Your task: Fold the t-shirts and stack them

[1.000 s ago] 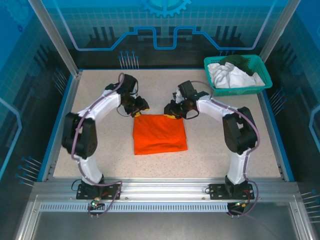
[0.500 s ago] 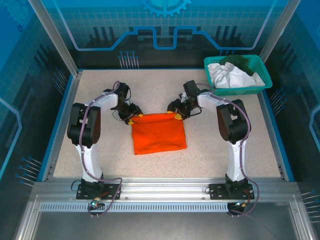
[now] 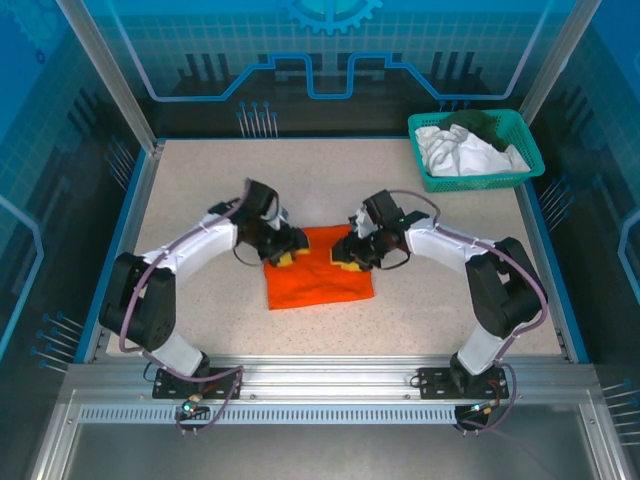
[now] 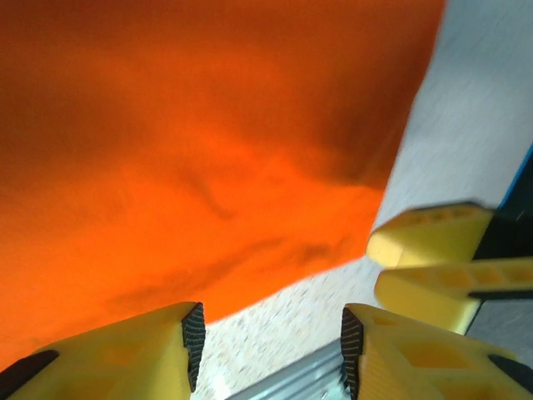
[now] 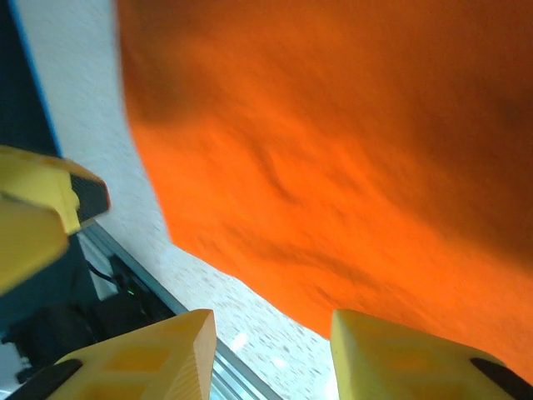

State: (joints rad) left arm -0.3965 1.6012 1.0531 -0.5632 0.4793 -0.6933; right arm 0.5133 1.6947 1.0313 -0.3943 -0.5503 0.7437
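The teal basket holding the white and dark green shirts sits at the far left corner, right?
No. The top external view shows the teal basket at the far right corner, not the left. It does hold the white shirts and the dark green shirt.

No legible text, label or number anywhere

This is a robotics lab test cell: the work area is boxed in by clear blue-tinted panels printed with a gear and circuit-style lines, held in an aluminium frame. Two white-and-black robot arms, the left arm and the right arm, are bolted to a slotted aluminium rail at the near edge of a speckled tabletop with a blue border. Cables trail from their bases.
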